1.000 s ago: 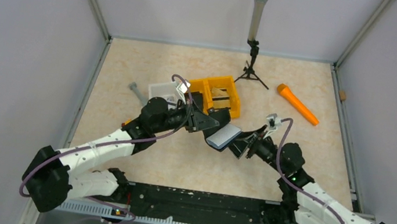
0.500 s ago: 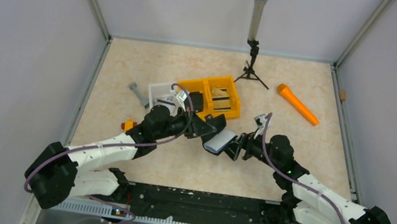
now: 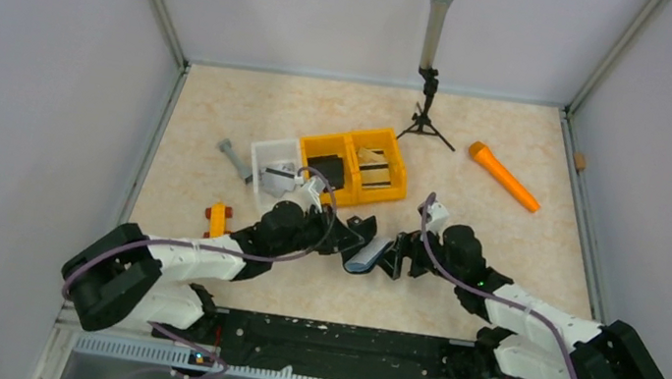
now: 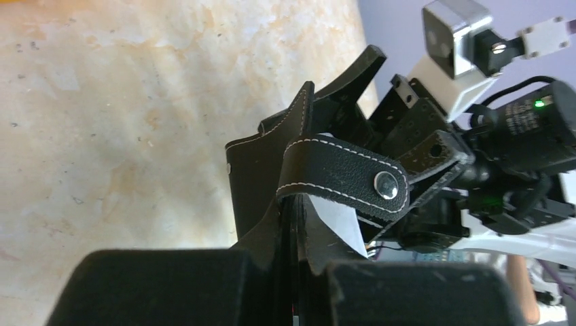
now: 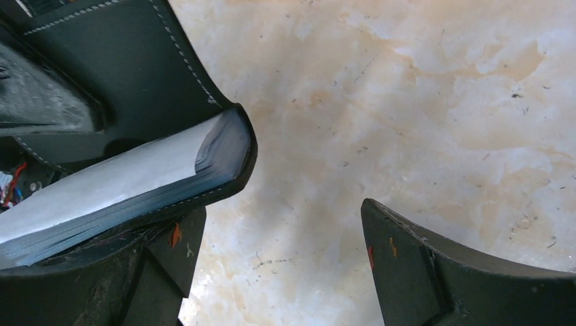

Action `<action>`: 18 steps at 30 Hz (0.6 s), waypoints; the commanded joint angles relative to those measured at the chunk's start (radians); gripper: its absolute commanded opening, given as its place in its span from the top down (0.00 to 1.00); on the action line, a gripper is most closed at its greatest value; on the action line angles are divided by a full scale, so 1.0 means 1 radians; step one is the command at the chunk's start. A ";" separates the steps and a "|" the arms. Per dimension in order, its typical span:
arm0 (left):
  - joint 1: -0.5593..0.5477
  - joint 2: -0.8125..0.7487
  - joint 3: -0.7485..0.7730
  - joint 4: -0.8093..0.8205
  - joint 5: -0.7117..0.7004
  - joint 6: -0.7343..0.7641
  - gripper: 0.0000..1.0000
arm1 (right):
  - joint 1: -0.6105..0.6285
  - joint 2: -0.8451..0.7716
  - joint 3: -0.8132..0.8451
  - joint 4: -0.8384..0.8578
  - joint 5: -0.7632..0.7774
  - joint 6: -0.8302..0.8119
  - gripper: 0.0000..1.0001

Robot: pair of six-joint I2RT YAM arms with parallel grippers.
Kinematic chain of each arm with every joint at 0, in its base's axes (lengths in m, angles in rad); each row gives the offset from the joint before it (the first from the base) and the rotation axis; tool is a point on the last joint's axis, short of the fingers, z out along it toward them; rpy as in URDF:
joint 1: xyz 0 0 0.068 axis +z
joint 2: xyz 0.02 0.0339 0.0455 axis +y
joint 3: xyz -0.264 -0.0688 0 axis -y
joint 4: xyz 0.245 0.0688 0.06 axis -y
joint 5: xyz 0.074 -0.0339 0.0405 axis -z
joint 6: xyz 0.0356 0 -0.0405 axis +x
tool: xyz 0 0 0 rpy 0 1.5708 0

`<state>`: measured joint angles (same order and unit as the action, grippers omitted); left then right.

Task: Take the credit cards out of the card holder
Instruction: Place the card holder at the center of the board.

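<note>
The card holder (image 3: pixel 370 253), black with a pale grey-blue lining, hangs between my two grippers just above the table. My left gripper (image 3: pixel 350 234) is shut on its edge. In the left wrist view the black leather and its strap with a metal snap (image 4: pixel 353 178) stick out of the clamped gripper (image 4: pixel 292 261). My right gripper (image 3: pixel 399 255) is open beside it. In the right wrist view the folded holder (image 5: pixel 136 180) rests against the outer side of the left finger (image 5: pixel 170 258), and the gap of the gripper (image 5: pixel 280 217) is empty. No card shows in my grippers apart from the holder.
An orange two-compartment bin (image 3: pixel 389 193) and a white tray (image 3: pixel 263 149) stand behind the grippers, each with flat dark or striped pieces in it. An orange tube (image 3: pixel 504 177), a small tripod with a grey post (image 3: pixel 428 74), a grey bolt (image 3: pixel 233 156) and a small orange block (image 3: pixel 218 219) lie around.
Both grippers and the card holder have moved back toward the near edge and lower. The holder now shows more edge-on.
</note>
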<state>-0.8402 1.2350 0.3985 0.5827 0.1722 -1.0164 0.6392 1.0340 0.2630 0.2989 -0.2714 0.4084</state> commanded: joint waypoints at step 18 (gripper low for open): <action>-0.058 0.328 0.014 0.270 -0.122 0.033 1.00 | -0.005 0.047 0.066 -0.013 0.026 0.176 0.15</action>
<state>-0.8902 1.5105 0.3855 0.7631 0.0406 -0.9882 0.6384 1.0760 0.3172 0.1799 -0.1680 0.4549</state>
